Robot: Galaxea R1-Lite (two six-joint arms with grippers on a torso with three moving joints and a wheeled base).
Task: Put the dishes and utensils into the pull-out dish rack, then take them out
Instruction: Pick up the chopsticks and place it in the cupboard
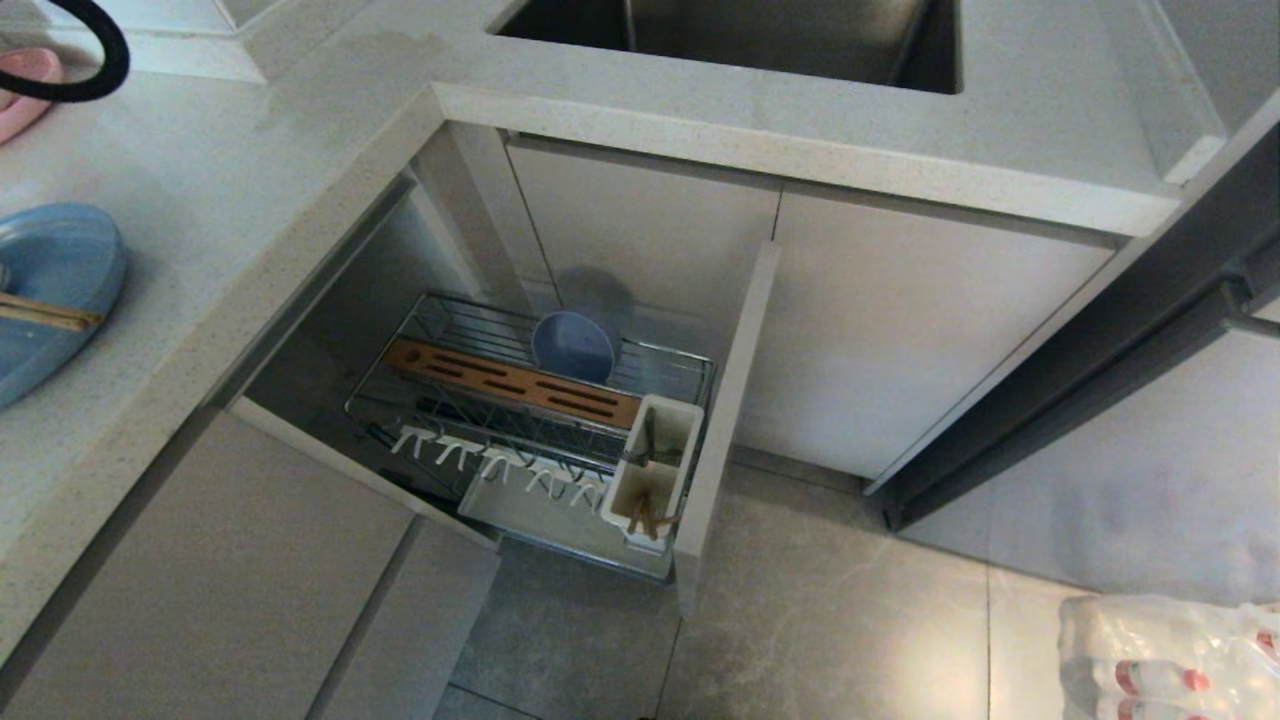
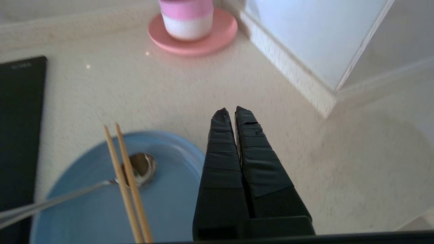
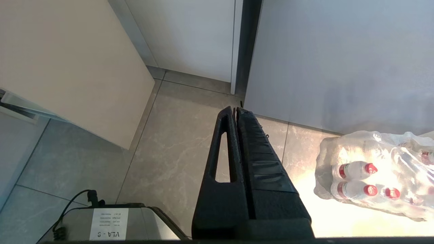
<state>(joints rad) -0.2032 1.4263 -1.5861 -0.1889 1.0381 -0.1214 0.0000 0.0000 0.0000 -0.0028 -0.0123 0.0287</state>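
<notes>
Head view: a black looped part of the left arm shows at the top left corner. The pull-out dish rack (image 1: 530, 420) stands drawn out from the corner cabinet below the countertop (image 1: 250, 190). The light-blue bowl (image 1: 573, 346) stands on edge at the rack's far side, just behind the slotted wooden strip (image 1: 512, 382). The white utensil cup (image 1: 652, 470) sits at the rack's right end, against the beige front panel (image 1: 728, 420); light-brown chopsticks (image 1: 648, 520) stick up in its near compartment, and something dark stands in the far one, too small to name. White hooks (image 1: 500, 462) line the near rail. On the counter at far left lies the light-blue plate (image 1: 50, 290) with a second pair of chopsticks (image 1: 45, 313) across it. A sink (image 1: 740, 40) is set in the counter farther back. A wrapped pack of bottles (image 1: 1170, 655) lies on the floor at near right.

Left wrist view: the left gripper (image 2: 232, 112) hangs over the counter just beside the plate's rim, jaws pressed together, empty. The plate carries the chopsticks and a silver spoon (image 2: 140, 167), the sticks crossing the spoon near its bowl. Beyond, a pink-and-white cup (image 2: 186, 17) sits on a pink plate (image 2: 193, 44). A black panel (image 2: 18, 135) lies next to the blue plate.

Right wrist view: the right gripper (image 3: 235, 110) points level above the tiled floor (image 3: 176, 142), clenched on nothing, near the bottle pack, cabinet fronts beyond.
</notes>
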